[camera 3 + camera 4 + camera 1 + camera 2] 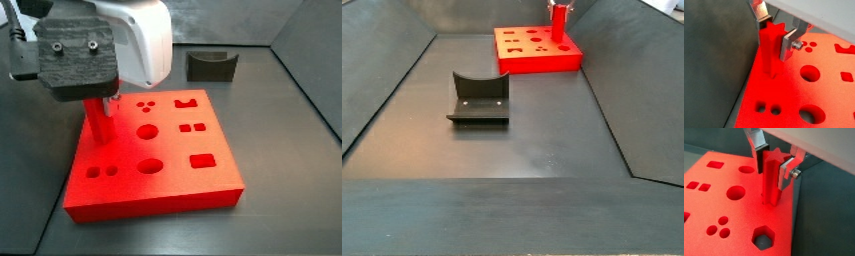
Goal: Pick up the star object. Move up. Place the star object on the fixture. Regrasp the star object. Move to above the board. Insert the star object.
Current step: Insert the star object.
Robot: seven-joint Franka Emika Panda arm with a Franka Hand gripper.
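Note:
The star object (769,52) is a tall red star-section prism, standing upright between my fingers in both wrist views (771,180). My gripper (774,34) is shut on its upper part, with one silver finger (785,172) pressed on each side. Its lower end meets the red board (817,95) close to the board's edge; I cannot tell whether it sits in a hole. In a side view the gripper (103,100) hangs over the board's (174,175) left side with the star (100,124) under it. The other side view shows the star (557,25) on the far board (529,58).
The board has several cut-outs: round, square, hexagonal (763,239) and small paired holes. The dark fixture (478,98) (211,66) stands apart from the board on the grey floor, also seen behind the board. Sloping grey walls surround the floor.

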